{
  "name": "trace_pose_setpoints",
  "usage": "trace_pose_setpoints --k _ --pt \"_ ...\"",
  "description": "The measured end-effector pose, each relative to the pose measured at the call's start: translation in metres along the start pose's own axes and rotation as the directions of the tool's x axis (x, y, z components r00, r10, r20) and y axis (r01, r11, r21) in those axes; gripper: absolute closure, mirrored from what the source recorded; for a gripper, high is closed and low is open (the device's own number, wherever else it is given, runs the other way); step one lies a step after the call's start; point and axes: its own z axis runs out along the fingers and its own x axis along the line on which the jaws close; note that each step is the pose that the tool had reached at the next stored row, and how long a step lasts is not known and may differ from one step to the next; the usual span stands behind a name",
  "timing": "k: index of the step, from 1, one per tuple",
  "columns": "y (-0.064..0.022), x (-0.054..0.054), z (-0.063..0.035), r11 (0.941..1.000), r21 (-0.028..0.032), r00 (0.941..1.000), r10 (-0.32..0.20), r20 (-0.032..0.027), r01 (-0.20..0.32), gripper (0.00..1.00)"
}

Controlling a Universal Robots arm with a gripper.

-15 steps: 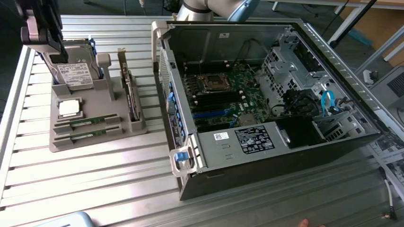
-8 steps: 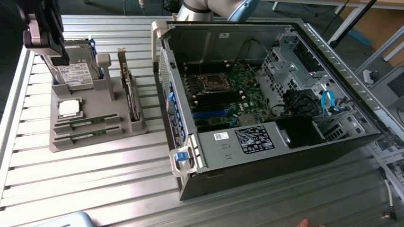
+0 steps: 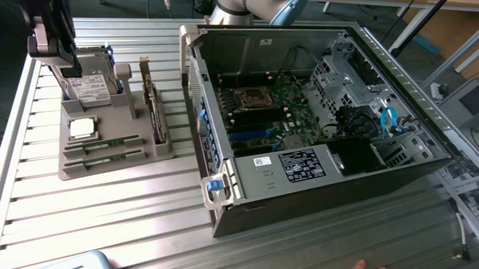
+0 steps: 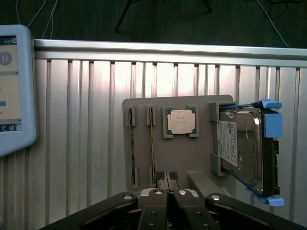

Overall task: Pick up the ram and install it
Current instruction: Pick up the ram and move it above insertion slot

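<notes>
Gripper point(image 4: 167, 192) is pinched shut with nothing in it, hovering above the gray tray point(image 4: 141, 106). Ram point(image 4: 152, 143) stands on edge in its slot there, probably so it's grabbable from above. I think that's a second stick point(image 4: 131, 143) just beside it.

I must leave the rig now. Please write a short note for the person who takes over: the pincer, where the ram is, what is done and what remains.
Pincer: shut, holding nothing, above the grey holder, near the hard drive.
Ram: two ram sticks lie in their slots on the holder, beside the processor chip. The pincer touches neither.
Computer case: open, with the motherboard exposed. Its memory slots look empty.
Done: nothing that shows.
Left: pick up a ram stick and install it.
</notes>
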Motion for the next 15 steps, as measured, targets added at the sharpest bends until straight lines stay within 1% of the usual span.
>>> trace_pose_setpoints --k 3,7,15 --pt "0.0 0.0 0.0001 1.0 0.0 1.0 0.0 0.0 0.0 0.9" --pt "-0.0001 0.0 0.0036 1.0 0.0 1.0 0.0 0.0 0.0 0.9" --pt "-0.0004 0.0 0.0174 1.0 0.0 1.0 0.0 0.0001 0.0 0.9"
